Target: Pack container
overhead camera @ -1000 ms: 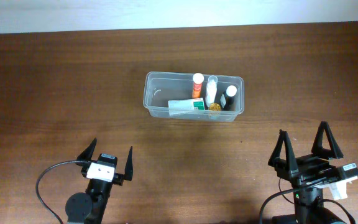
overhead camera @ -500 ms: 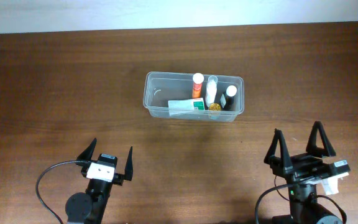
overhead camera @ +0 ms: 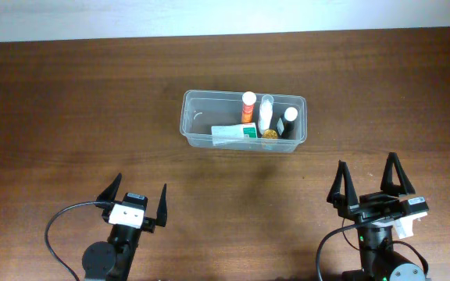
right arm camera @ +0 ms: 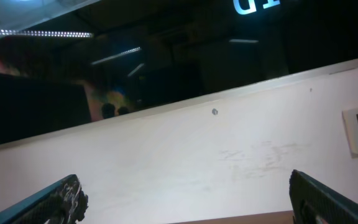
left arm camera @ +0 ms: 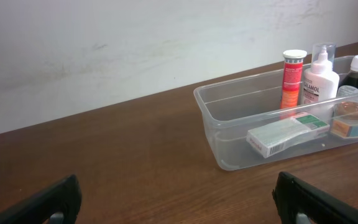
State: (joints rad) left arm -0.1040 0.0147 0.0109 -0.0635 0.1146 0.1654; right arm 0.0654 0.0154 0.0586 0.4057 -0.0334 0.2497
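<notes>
The clear, round-cornered plastic tub (overhead camera: 201, 117) sits toward the far middle of the dark brown wooden table (overhead camera: 69, 117). It holds a flat white-and-green box (overhead camera: 237, 133), an orange white-capped tube (overhead camera: 248, 107), a white bottle (overhead camera: 265, 115) and a dark bottle (overhead camera: 288, 121), all toward its right end. The left gripper (overhead camera: 139, 187) and right gripper (overhead camera: 366, 162) are well back near the table's near edge, jaws spread wide, gripping nothing.

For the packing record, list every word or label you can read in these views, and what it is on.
"ALAMOL", first letter unclear: white bottle in the container.
Orange tube: print too small to read.
Green-and-white box: print blurred.
Lit letters at the top edge of the right wrist view: cut off, unreadable.
</notes>
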